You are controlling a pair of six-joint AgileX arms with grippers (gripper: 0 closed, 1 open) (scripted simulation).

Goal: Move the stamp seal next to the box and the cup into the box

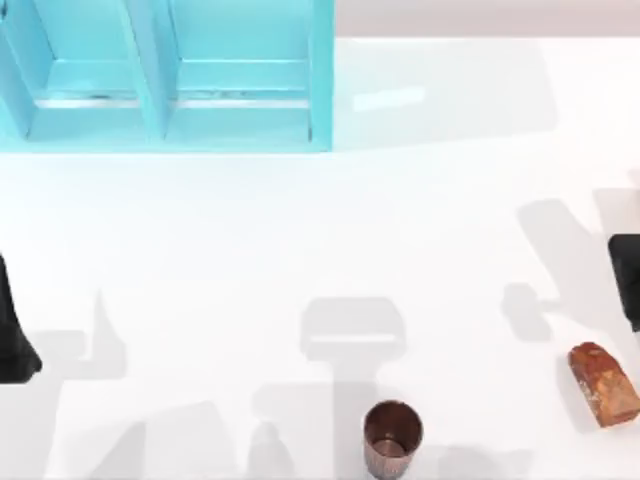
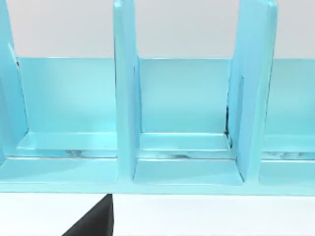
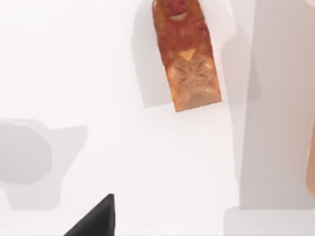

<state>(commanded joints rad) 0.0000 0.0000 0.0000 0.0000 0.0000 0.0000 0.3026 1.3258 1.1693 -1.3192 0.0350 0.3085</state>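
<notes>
**Top view: seal and cup far from the box**

Top view puts the stamp seal (image 1: 604,384) at the table's right edge, front, the cup (image 1: 392,438) upright at centre front. The turquoise box (image 1: 165,75) stands back left. Left arm (image 1: 15,335) and right arm (image 1: 627,278) sit at the edges, grips undeterminable.

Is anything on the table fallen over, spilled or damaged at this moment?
Only the stamp seal is on its side. The cup stands upright near the front edge, the stamp seal lies at the right side, and the box sits undisturbed at the back left.
</notes>
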